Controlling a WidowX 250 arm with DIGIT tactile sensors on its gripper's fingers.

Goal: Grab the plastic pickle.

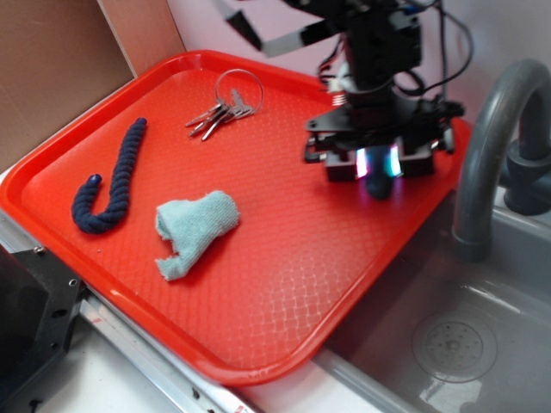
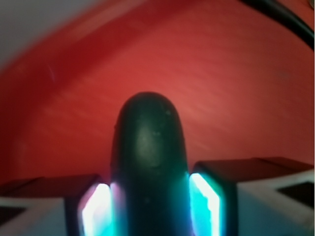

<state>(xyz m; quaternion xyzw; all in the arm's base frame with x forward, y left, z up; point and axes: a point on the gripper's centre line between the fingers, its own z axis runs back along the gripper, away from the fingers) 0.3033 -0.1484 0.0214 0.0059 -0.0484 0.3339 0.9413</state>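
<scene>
A red tray (image 1: 284, 284) with a textured surface carries three loose things. A navy twisted rope (image 1: 110, 185), bent into a hook shape, lies toward the tray's left side. Just beside it, nearer the tray's middle, sits a crumpled light blue cloth (image 1: 194, 228). A bunch of keys on a ring (image 1: 225, 105) rests near the tray's far edge. Right of the tray is a grey sink (image 1: 448, 344) with a curved grey faucet (image 1: 486, 146). Brown cardboard (image 1: 60, 60) stands behind the tray's left corner.

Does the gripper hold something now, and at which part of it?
Yes: the gripper holds the plastic pickle between its fingers, one rounded end sticking out.
</scene>
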